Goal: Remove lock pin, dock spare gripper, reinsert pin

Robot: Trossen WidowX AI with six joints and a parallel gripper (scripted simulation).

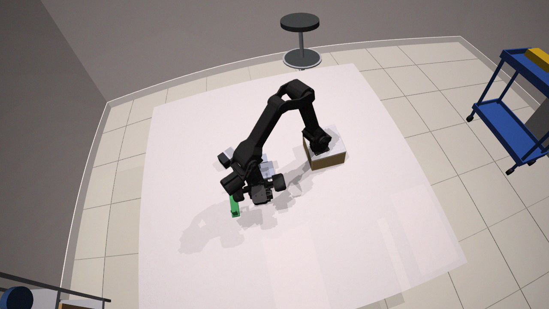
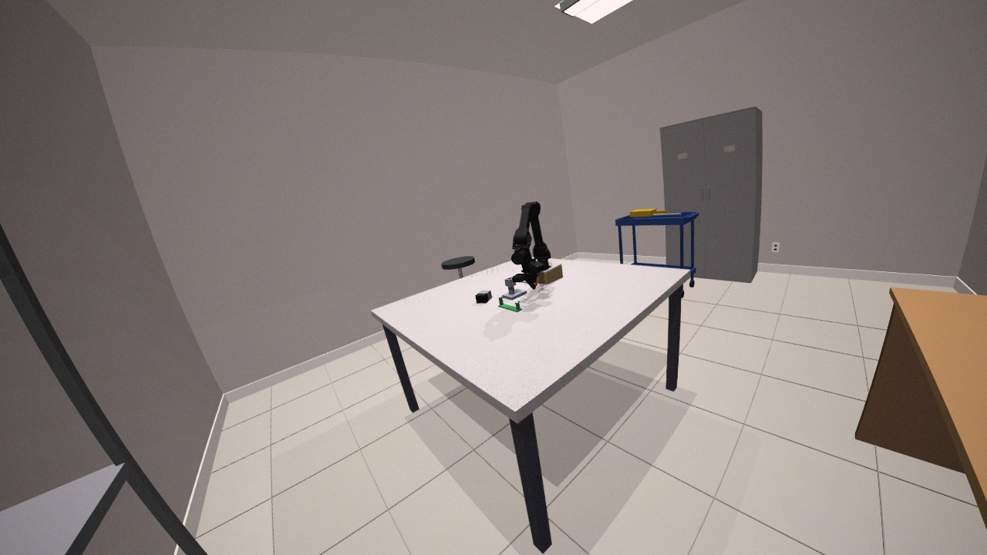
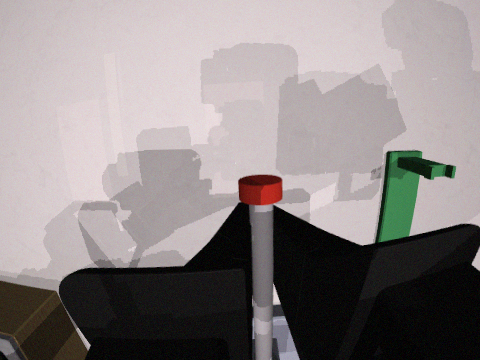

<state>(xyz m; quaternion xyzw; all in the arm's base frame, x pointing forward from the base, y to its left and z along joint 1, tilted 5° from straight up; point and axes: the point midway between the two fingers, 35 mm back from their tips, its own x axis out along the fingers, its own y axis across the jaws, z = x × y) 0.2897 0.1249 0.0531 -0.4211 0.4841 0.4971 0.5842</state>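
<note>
My gripper is shut on the lock pin, gripping its grey shaft. The red head sticks out past the fingers, and the far end of the shaft is hidden. The pin's red head also shows as a small spot in the exterior view, to the right of the mount. The mount's pale blue-grey base lies partly under the arm, with its upright socket standing on it. I cannot tell whether the pin's tip is clear of the socket. The spare gripper, a black block with a pale part, lies beside the mount, away from my fingers.
A green rack with upright end brackets lies on the table near the mount. The arm stands on a brown box with a pale top.
</note>
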